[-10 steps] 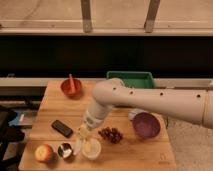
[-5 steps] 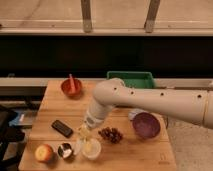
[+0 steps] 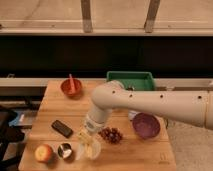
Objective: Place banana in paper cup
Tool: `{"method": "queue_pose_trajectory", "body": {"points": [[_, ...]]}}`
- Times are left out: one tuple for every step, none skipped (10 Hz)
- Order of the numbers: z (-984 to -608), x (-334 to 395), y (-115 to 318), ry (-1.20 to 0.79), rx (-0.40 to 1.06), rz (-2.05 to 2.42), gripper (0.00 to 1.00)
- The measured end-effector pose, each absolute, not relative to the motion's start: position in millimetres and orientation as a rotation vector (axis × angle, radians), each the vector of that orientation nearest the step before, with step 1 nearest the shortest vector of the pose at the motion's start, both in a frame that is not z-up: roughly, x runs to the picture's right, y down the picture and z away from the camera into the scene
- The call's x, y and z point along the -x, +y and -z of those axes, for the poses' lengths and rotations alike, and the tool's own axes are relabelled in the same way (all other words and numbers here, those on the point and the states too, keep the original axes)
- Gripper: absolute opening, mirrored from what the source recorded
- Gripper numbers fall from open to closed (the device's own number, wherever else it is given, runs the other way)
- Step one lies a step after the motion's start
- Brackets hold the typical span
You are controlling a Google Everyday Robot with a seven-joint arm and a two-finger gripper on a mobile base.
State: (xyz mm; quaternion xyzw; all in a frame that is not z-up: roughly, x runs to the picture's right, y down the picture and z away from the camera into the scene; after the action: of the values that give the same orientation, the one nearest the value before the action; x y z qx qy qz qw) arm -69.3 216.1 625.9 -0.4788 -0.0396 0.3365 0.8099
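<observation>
The banana (image 3: pixel 86 141) is hanging pale and yellowish directly over the paper cup (image 3: pixel 90 149), its lower end overlapping the cup's mouth near the front edge of the wooden table (image 3: pixel 125 150). I cannot tell whether that end is already resting inside the cup or only reaching the rim.

I am pinching the banana with my gripper (image 3: pixel 88 133), fingers pressed together on its upper part, wrist pointing down from my white arm (image 3: pixel 150 102), which is reaching in from the right.

Step in hand, as I judge it: placement. Transport appears finished; I am lining the fruit up with the cup opening.

The next move calls for the following:
1. Lowering straight down until the banana's lower end is seated inside the cup wall.
2. Spreading the fingers only once the fruit is supported, since the cup is light and could tip under a sideways push.
3. Lifting vertically clear of the rim.

Neighbours to be avoiding: the shiny metal cup (image 3: pixel 64 150) is standing just beside the paper cup on its left, with the apple (image 3: pixel 43 152) beyond it. The bunch of dark grapes (image 3: pixel 112 134) is lying just to the right. A dark flat object (image 3: pixel 62 128) is lying further back-left. The purple bowl (image 3: pixel 145 125), red bowl (image 3: pixel 71 87) and green bin (image 3: pixel 131 79) are well apart.
</observation>
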Motion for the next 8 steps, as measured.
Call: {"method": "queue_pose_trajectory", "body": {"points": [[-621, 66, 220, -0.080, 1.021, -0.726, 0.00], [-617, 64, 224, -0.075, 1.021, -0.736, 0.00], [-615, 60, 228, -0.070, 1.024, -0.752, 0.00], [-615, 55, 232, -0.062, 1.027, -0.765, 0.00], [-615, 55, 236, -0.052, 1.032, -0.767, 0.00], [-619, 57, 242, -0.040, 1.041, -0.763, 0.00], [-624, 57, 248, -0.027, 1.050, -0.762, 0.00], [-627, 57, 252, -0.017, 1.057, -0.762, 0.01]]}}
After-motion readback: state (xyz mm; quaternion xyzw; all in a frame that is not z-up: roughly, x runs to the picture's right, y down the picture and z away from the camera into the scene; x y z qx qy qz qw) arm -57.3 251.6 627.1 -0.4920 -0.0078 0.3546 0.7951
